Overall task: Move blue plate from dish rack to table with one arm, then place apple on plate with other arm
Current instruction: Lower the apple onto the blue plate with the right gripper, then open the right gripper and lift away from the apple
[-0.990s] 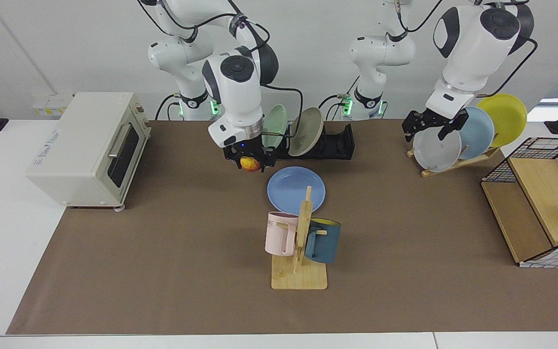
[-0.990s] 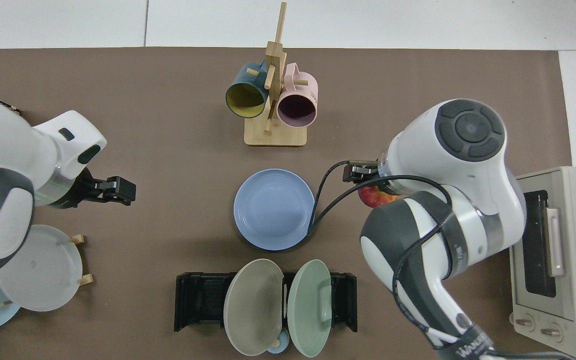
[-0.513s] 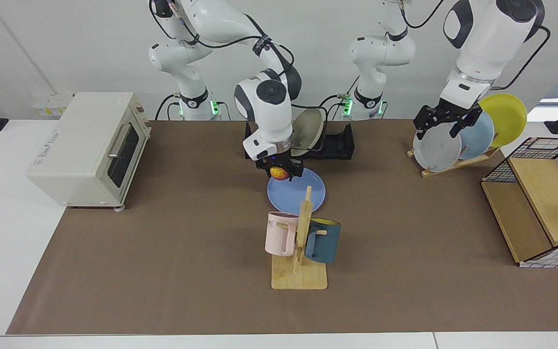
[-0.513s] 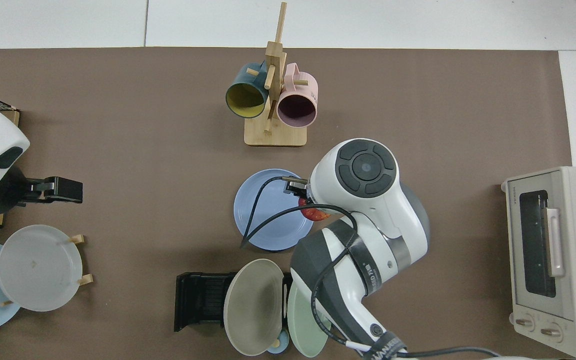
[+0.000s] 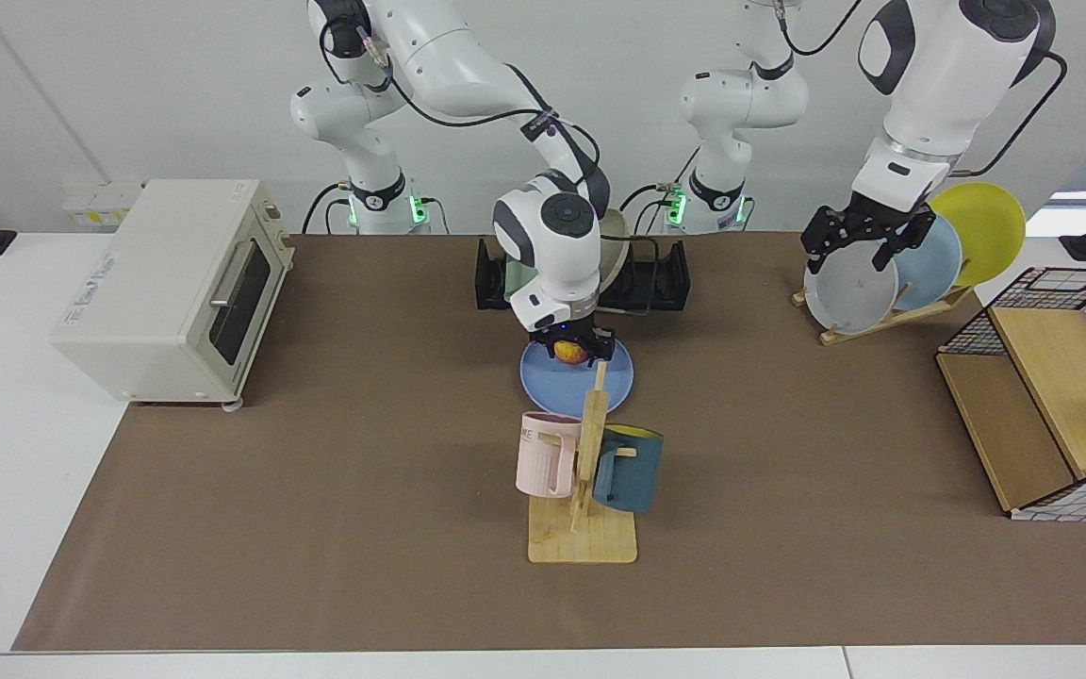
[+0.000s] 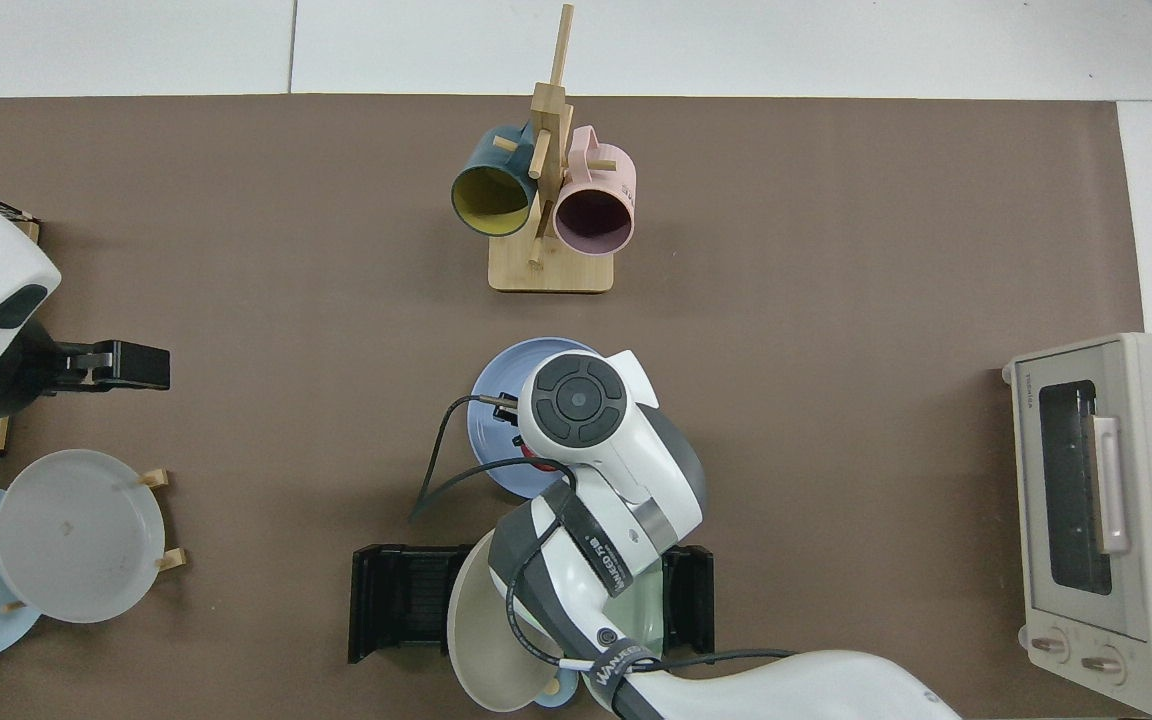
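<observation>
In the facing view we see the right gripper [image 5: 572, 345] clenched on the apple [image 5: 568, 352], holding it low over the far part of the blue plate [image 5: 562, 379]. The plate lies flat on the brown mat of the table [image 5: 317, 528], between the dish rack [image 5: 656, 279] near the far edge and the mug stand [image 5: 586, 490]. The left gripper [image 5: 863, 247] hangs with its fingers spread just in front of the grey plate [image 5: 845, 297] on the wooden plate stand [image 5: 892, 316], toward the table's far corner; that arm waits.

From above, the right arm's wrist covers most of the blue plate [image 6: 496, 385], and only a sliver of the apple [image 6: 529, 464] shows beneath it. We see the dish rack [image 6: 406, 600] holding a beige plate [image 6: 481, 630]. The left gripper [image 6: 131, 365] hovers over the mat, beside the grey plate [image 6: 76, 535]; here we cannot tell how its fingers stand.
</observation>
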